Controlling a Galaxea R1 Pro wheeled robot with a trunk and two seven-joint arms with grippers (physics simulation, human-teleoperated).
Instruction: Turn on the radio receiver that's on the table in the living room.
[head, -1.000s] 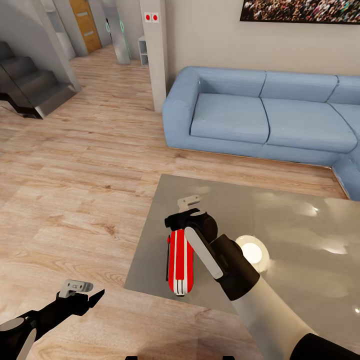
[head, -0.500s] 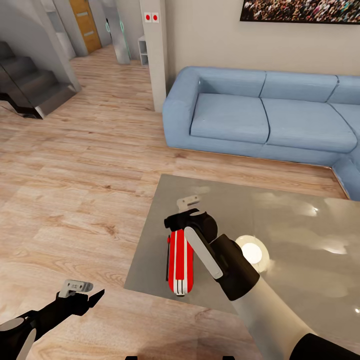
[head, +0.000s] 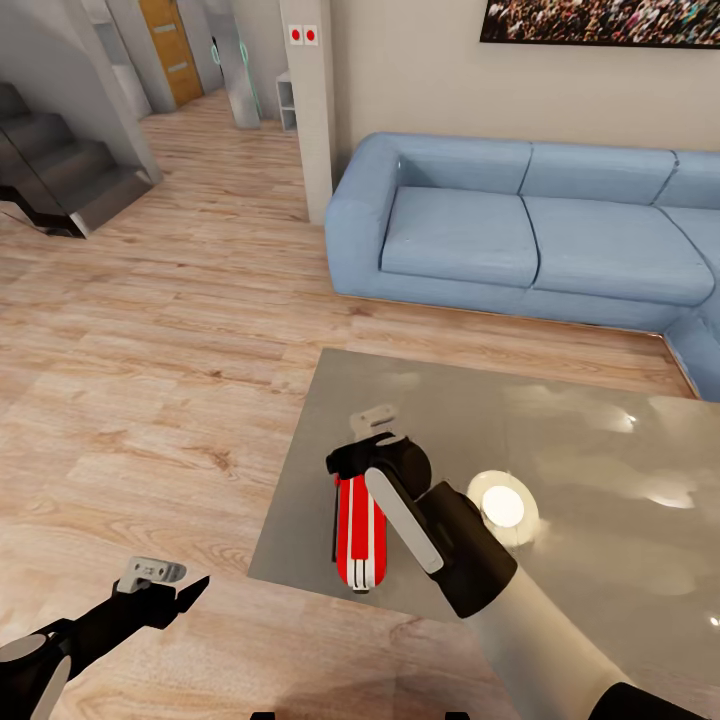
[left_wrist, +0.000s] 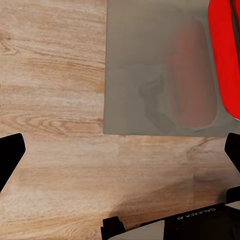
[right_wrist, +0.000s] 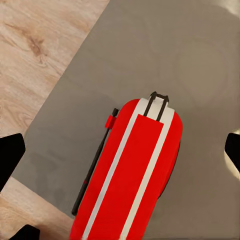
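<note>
The red radio receiver (head: 358, 535) with white stripes lies on the glossy grey table (head: 600, 450), near its front left corner. My right gripper (head: 350, 465) hovers just above the radio's far end, and the arm covers part of it. In the right wrist view the radio (right_wrist: 130, 185) lies below the right gripper (right_wrist: 120, 155), thin black handle along its side, with the black fingertips (right_wrist: 10, 160) spread wide and open. My left gripper (head: 185, 595) hangs open over the wood floor, left of the table. The left wrist view catches the radio (left_wrist: 225, 60) at the table corner (left_wrist: 140, 65).
A blue corner sofa (head: 520, 230) stands behind the table under a framed crowd picture (head: 600, 20). A lamp's bright reflection (head: 503, 508) sits on the glass right of the radio. Dark stairs (head: 60, 170) and a white pillar (head: 310, 100) stand at the far left.
My right gripper has shifted slightly down and toward me, closer over the radio's far end. The radio, the left arm and the view have stayed put.
</note>
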